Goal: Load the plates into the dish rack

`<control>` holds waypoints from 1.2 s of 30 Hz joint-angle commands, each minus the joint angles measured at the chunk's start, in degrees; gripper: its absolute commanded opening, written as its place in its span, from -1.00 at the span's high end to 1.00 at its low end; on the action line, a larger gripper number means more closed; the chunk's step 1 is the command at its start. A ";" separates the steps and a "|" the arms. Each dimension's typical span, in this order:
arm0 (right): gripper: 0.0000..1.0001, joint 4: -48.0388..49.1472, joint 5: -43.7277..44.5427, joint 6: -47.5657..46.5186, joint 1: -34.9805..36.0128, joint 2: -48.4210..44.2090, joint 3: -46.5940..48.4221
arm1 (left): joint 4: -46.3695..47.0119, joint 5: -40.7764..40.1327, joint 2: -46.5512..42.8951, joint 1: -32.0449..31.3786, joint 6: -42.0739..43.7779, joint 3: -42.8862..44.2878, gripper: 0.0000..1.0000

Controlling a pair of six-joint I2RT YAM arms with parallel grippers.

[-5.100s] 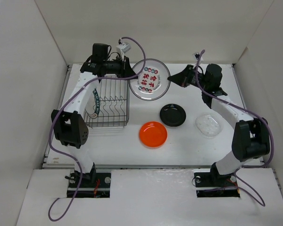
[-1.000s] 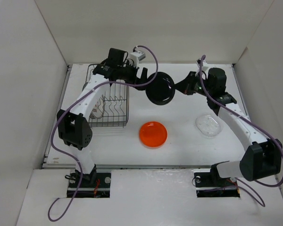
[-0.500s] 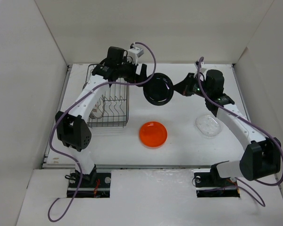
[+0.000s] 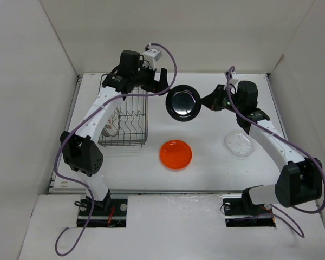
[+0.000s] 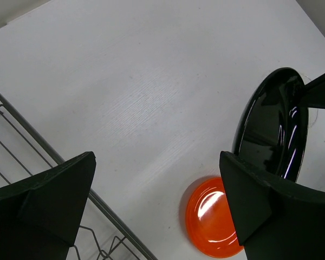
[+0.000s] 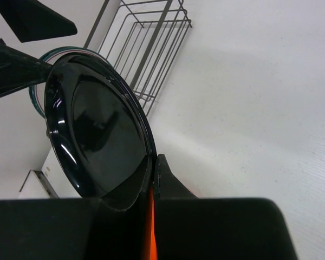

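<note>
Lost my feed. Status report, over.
Right gripper shut on black plate, aloft. Left gripper open, between plate and dish rack. Orange plate on table.

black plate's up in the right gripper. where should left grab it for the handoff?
Pinch the black plate by its free rim, opposite the right gripper, which clamps the edge nearest its own arm. The plate is held off the table, fairly flat, so the open left gripper can likely come from the dish rack side, one finger over each face.
</note>
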 commanded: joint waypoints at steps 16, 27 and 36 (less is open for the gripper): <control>1.00 6.25 0.99 -0.99 -0.51 -0.06 -0.26 | 2.79 8.98 -6.34 0.46 -2.73 1.54 -1.00; 1.00 10.04 -0.76 0.86 1.15 2.83 3.33 | 2.78 10.39 -5.28 -1.29 -1.15 -3.64 -1.00; 1.00 15.49 -1.29 3.93 2.83 3.89 3.87 | 0.93 14.00 -3.08 -2.35 -0.09 -2.41 0.54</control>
